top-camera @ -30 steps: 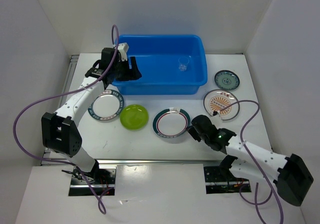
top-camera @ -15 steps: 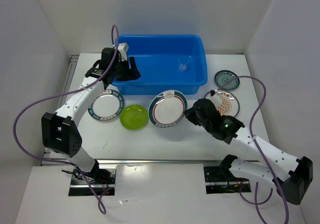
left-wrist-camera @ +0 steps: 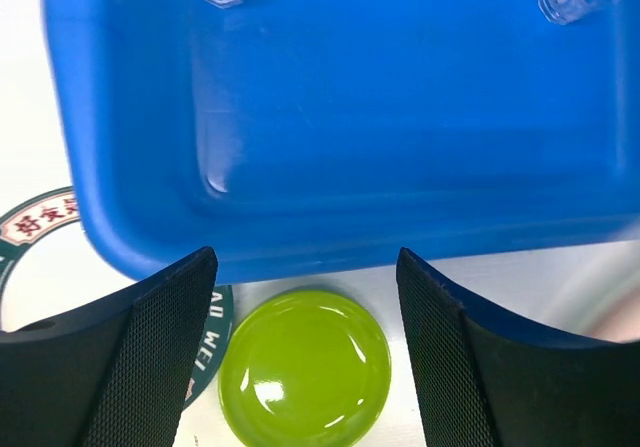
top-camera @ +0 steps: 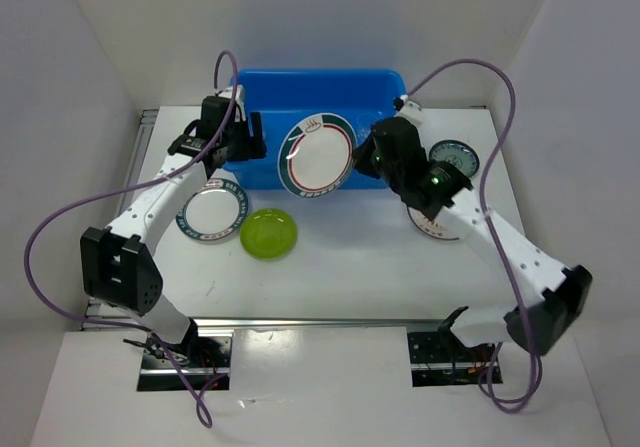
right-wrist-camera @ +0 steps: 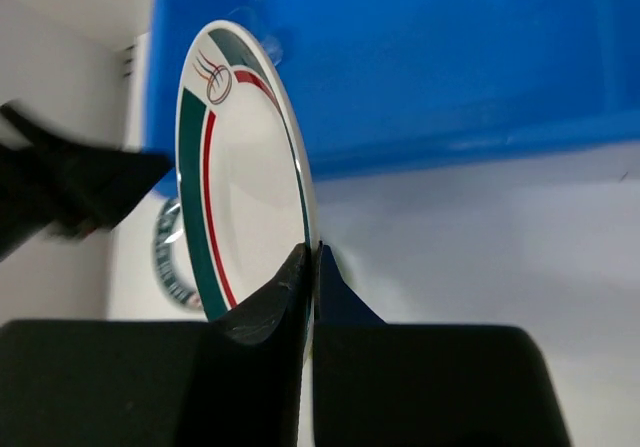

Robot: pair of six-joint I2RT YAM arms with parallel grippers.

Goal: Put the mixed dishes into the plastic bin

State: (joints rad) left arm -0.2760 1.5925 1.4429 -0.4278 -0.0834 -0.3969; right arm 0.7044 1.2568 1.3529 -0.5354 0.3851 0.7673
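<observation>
From above, the right gripper [top-camera: 358,159] carries a teal-rimmed plate [top-camera: 318,154] on edge over the near wall of the blue bin [top-camera: 300,74]. Gripped by so little rim, the plate could slip or clip that wall. In the left wrist view, the left gripper [left-wrist-camera: 305,262] hangs spread and empty over the bin's edge. In the right wrist view, the fingers [right-wrist-camera: 282,292] pinch the plate's lower rim, and the plate stands beyond them.

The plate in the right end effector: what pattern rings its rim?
The plate: dark teal band, thin red line inside; clearest from the right wrist.
</observation>
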